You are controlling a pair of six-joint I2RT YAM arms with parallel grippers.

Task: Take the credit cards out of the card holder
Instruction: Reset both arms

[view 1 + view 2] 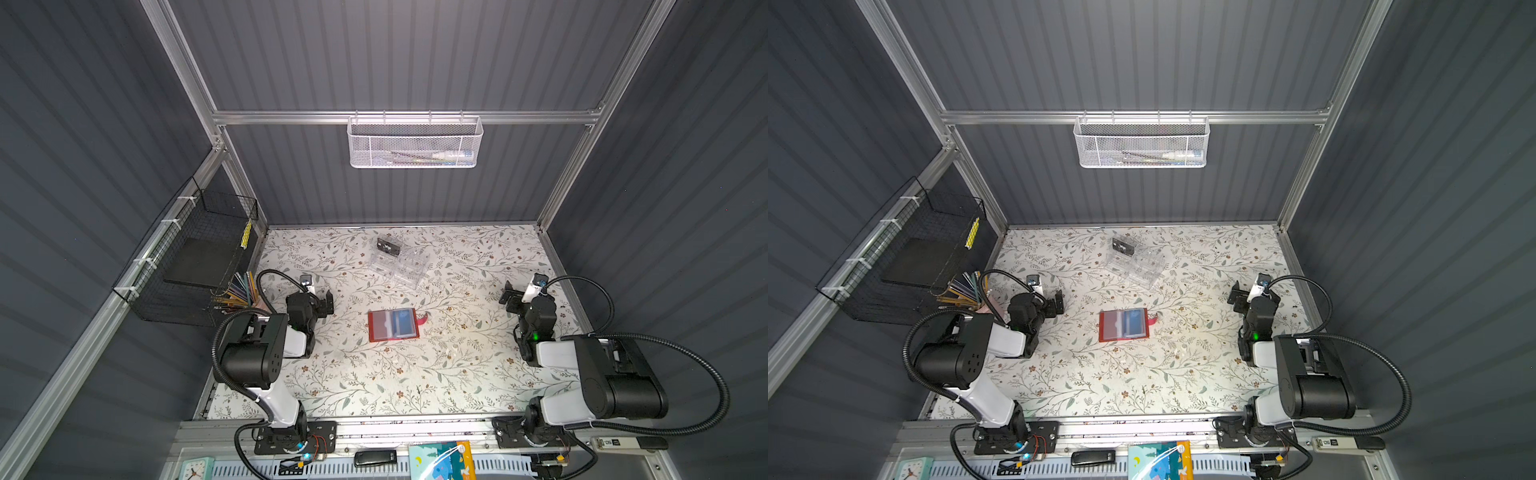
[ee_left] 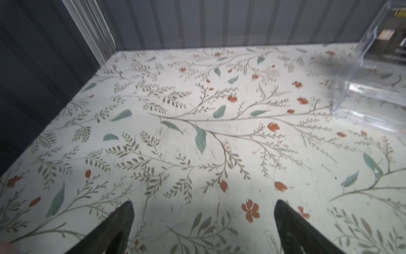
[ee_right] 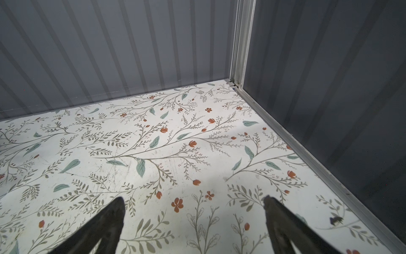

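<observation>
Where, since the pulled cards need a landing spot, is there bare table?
Widest: the table strip in front of the card holder, running to the near edge. Also the far right corner beyond the right gripper. Crowded: back centre, around the clear organizer.

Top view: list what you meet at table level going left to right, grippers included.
In order: wire basket → left gripper → card holder → right gripper. The organizer is left out, since it overlaps the card holder across.
</observation>
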